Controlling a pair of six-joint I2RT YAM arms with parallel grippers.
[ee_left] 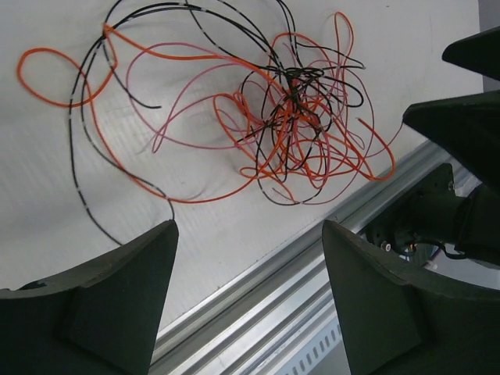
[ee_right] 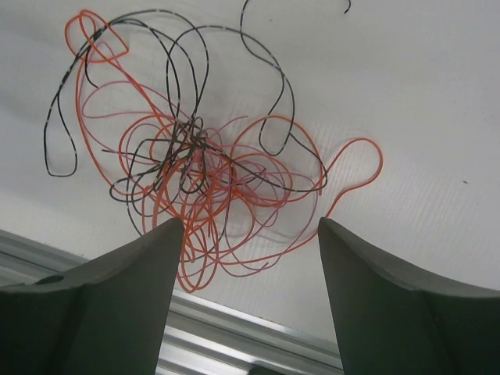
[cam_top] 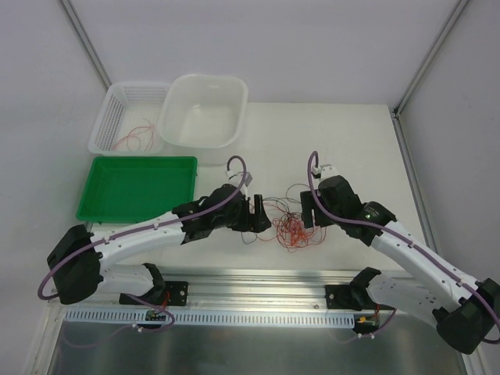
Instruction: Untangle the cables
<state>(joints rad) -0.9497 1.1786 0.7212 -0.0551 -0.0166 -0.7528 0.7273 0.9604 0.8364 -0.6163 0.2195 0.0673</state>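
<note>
Lying tangled between the left gripper [cam_top: 255, 215] and right gripper [cam_top: 308, 209], both spread wide and empty, the cables [cam_top: 291, 226] sit near-centre. Wrist views reveal a black knot [ee_left: 293, 82] at their core; only overhead shows a far-left basket [cam_top: 105, 117] holding loose strands [cam_top: 134, 141].

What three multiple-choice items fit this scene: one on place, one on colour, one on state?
1. Where does the tangle of cables lie? A in the far right corner; B between the left fingers and the right fingers; C at the far left edge.
2. What colour is the flat tray? A blue; B yellow; C green.
3. How do the left fingers stand? A shut on a cable; B shut, empty; C open, empty.
Key: 1 B, the top view shows it there; 2 C, it is green; 3 C, the left wrist view shows a wide gap.
</note>
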